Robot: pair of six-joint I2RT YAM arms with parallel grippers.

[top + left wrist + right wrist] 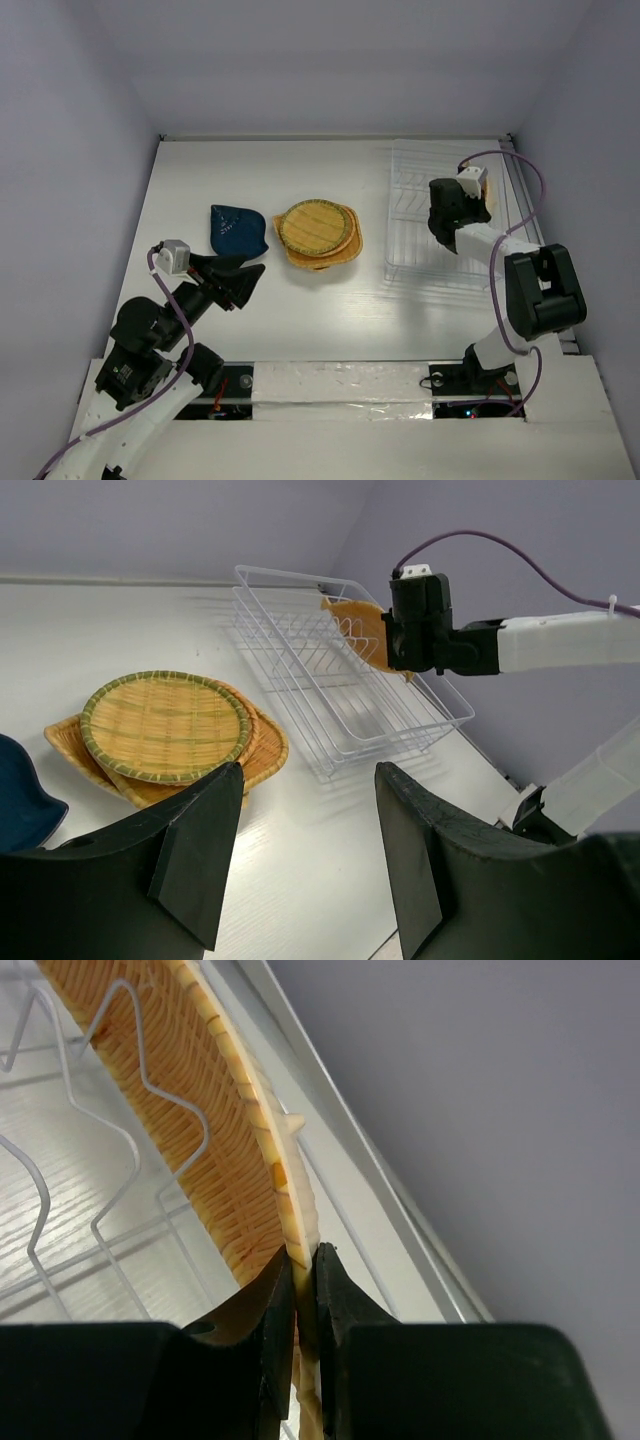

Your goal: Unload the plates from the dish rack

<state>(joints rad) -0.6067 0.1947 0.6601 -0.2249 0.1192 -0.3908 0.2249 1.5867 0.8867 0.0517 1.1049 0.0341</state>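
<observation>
Item: one woven orange-yellow plate [200,1150], set on edge and tilted among the upright wires of the dish rack [412,215], toward the rack's far right part; whether its lower edge rests on the rack floor cannot be told. The plate's pale rim is pinched by the right gripper [300,1290], whose dark fingers [335,1305] are pressed against either face of the rim. The right arm [530,285] is raised from its base at the near right edge, bent at the elbow, with the forearm reached back and to the left over the rack. The rack is placed on the right side of the white table [330,310]. At the table's middle, well apart from the rack, a round ribbed plate [315,228] is stacked on a rounded-square plate [348,256], both orange-yellow. Just beside the stack, to its left, a dark blue plate [238,230] is laid flat. The left gripper [305,780] is held low on the near side of the blue plate, aimed toward the stack and the rack; its fingers [195,865] are spread wide with nothing between them. The left arm is folded close over its base at the near left.
</observation>
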